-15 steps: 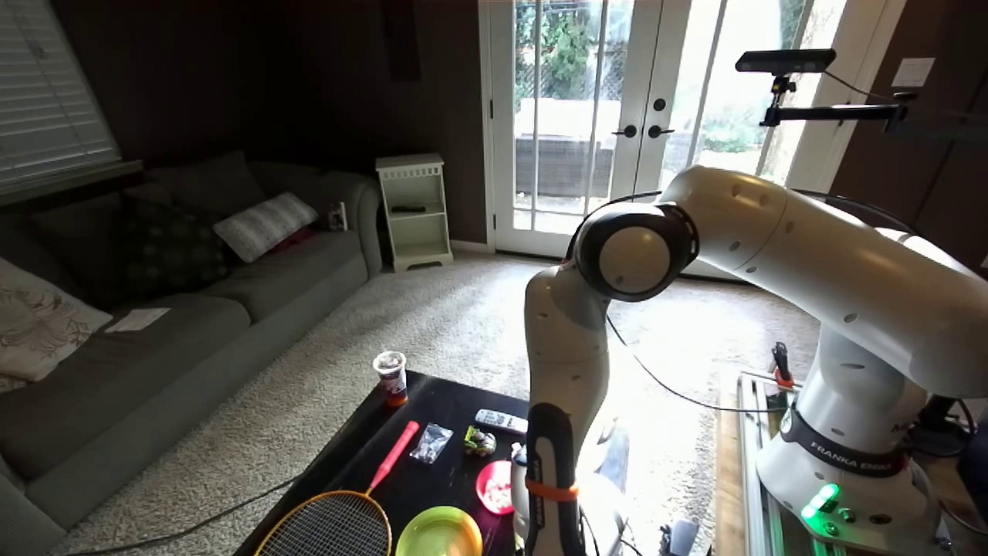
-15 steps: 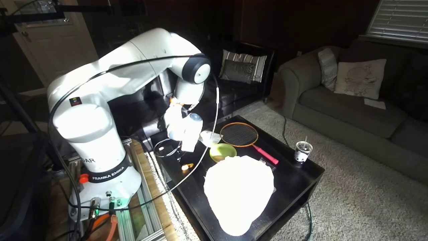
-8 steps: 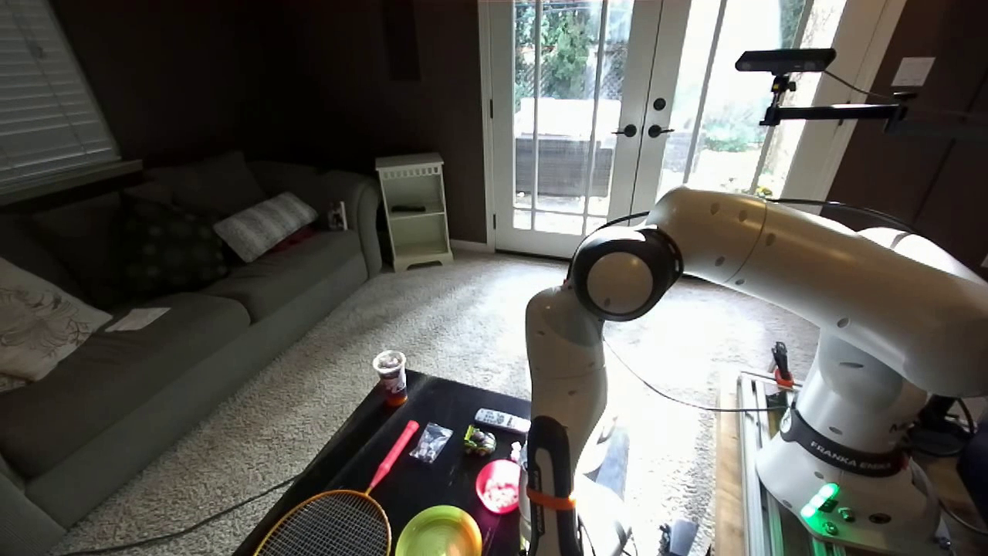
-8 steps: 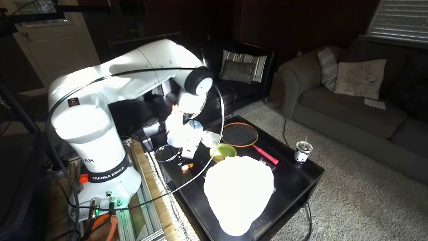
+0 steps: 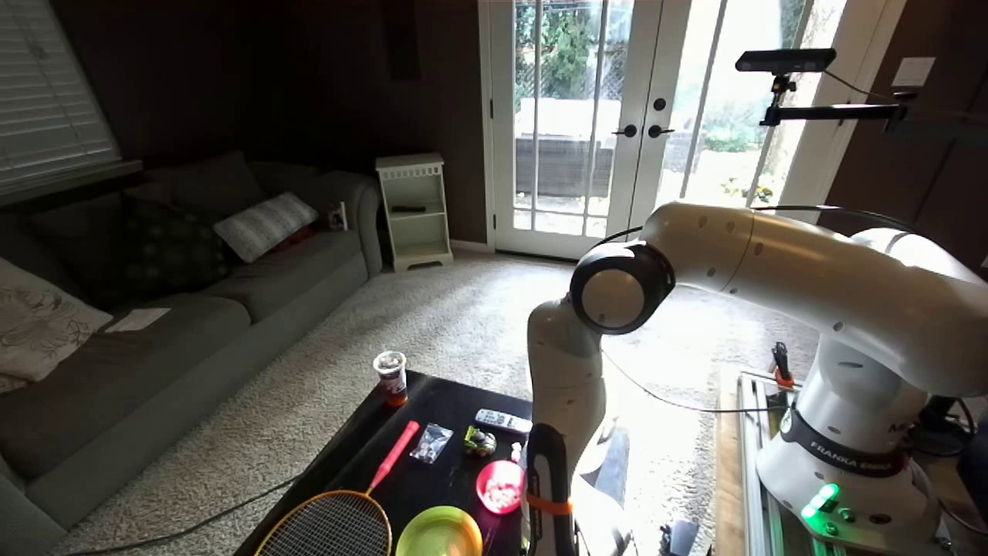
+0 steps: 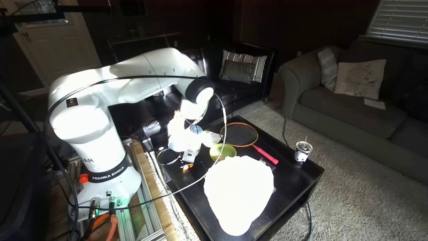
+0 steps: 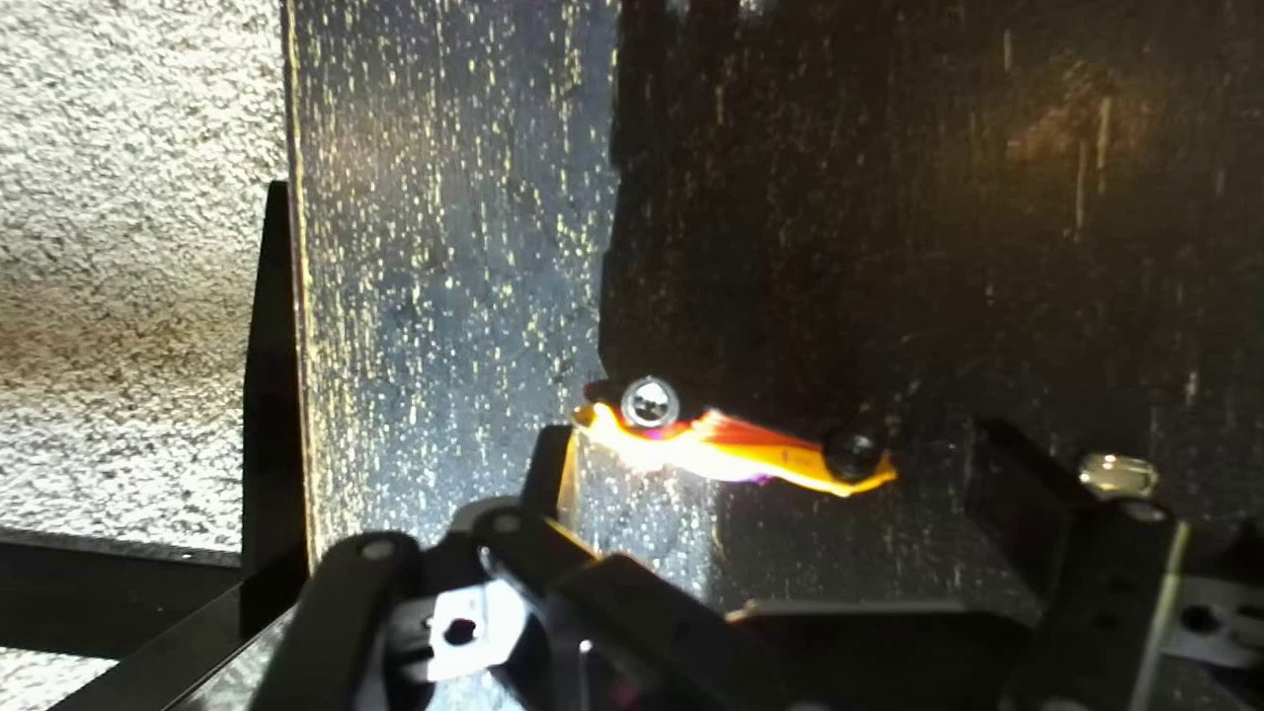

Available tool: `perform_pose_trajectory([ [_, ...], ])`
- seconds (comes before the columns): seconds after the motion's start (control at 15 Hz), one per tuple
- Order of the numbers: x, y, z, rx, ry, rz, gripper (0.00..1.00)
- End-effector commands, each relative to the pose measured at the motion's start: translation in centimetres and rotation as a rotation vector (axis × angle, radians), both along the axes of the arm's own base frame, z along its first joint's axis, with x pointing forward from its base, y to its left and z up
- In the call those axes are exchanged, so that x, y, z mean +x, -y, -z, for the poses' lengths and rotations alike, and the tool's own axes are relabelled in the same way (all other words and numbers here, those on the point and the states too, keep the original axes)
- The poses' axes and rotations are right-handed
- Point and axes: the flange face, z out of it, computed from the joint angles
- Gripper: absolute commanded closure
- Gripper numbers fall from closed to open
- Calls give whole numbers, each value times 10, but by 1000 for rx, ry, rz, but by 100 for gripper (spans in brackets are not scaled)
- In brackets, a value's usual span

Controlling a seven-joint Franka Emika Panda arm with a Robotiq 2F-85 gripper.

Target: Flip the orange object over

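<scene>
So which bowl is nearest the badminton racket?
The yellow-green bowl. In an exterior view, it sits right beside the stringed head of the racket, while the pink bowl is clearly farther from it.

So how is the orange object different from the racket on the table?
Size: the orange object is small; the racket is far longer.
Look: the orange object is orange-yellow with two round parts; the racket is orange-rimmed with a pink handle.
Place: the orange object lies near the hand; the racket lies farther from it.
Both show orange and lie on the black table.
</scene>
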Motion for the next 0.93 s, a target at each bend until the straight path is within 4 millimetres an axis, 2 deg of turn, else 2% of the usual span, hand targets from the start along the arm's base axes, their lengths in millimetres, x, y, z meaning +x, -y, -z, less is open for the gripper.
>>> perform_pose_trajectory([
  [0.0,1,-1,9,3,3,51,0],
  [0.87,-4,1,13,0,-36,67,0],
])
